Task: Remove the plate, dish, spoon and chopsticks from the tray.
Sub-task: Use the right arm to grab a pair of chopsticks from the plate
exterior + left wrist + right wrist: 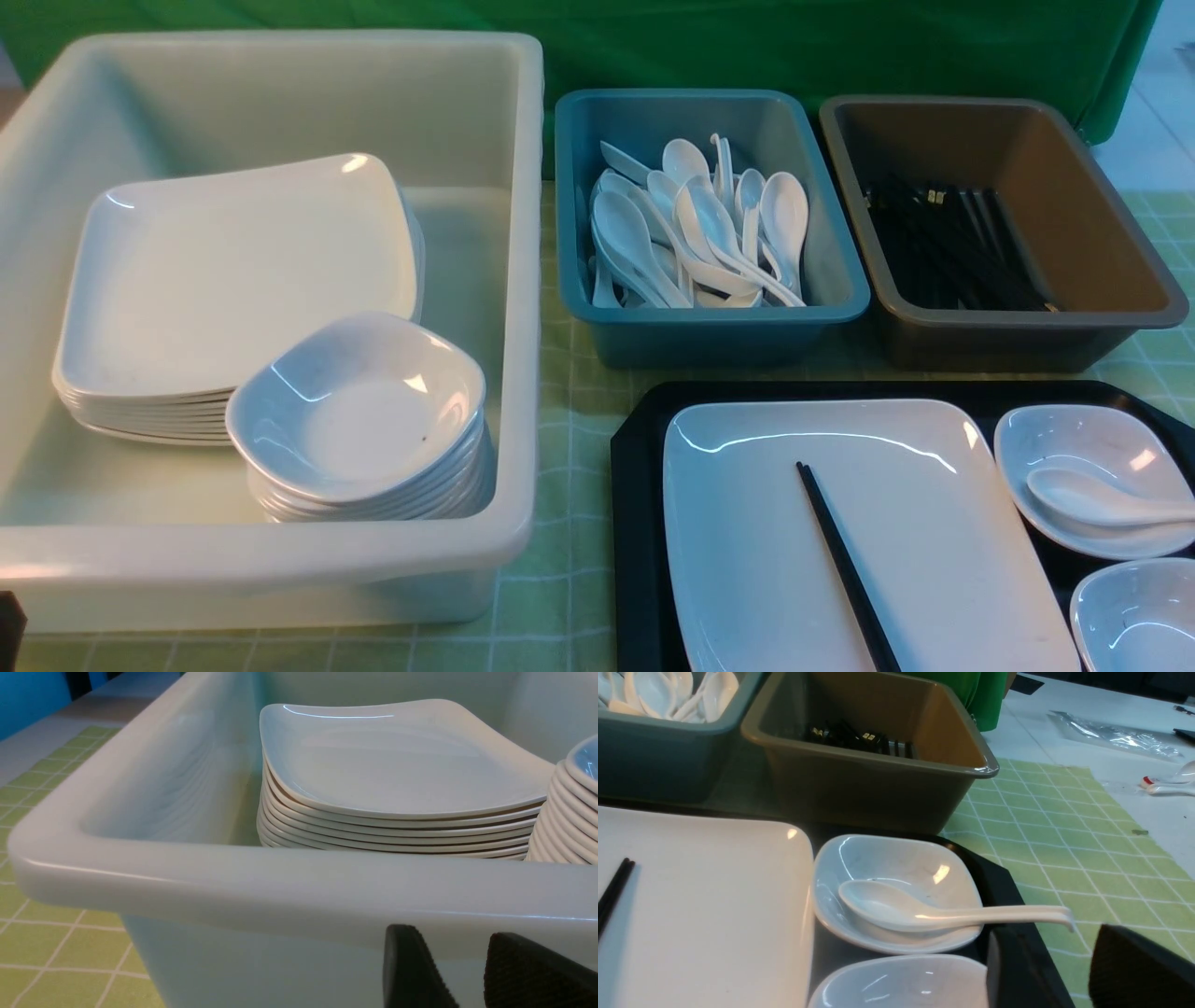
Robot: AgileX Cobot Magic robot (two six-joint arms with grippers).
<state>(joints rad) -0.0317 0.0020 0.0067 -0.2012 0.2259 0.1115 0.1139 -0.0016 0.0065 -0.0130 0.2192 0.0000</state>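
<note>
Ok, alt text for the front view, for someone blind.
A black plastic tray holds a large white rectangular plate with black chopsticks on it and two small white dishes, one holding a white spoon. Nearby: a cream tub of stacked plates, a blue spoon tub, a brown chopstick tub.

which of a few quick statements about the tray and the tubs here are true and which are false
1. The chopsticks lie on the plate. True.
2. The spoon lies directly on the plate. False: it rests in a small dish on the tray.
3. The brown tub holds a pile of black chopsticks. True.
4. The big white tub is empty. False: it holds a stack of plates and a stack of dishes.
5. The right pincer grips the spoon. False: its jaws stand apart on nothing, beside the spoon's handle.
</note>
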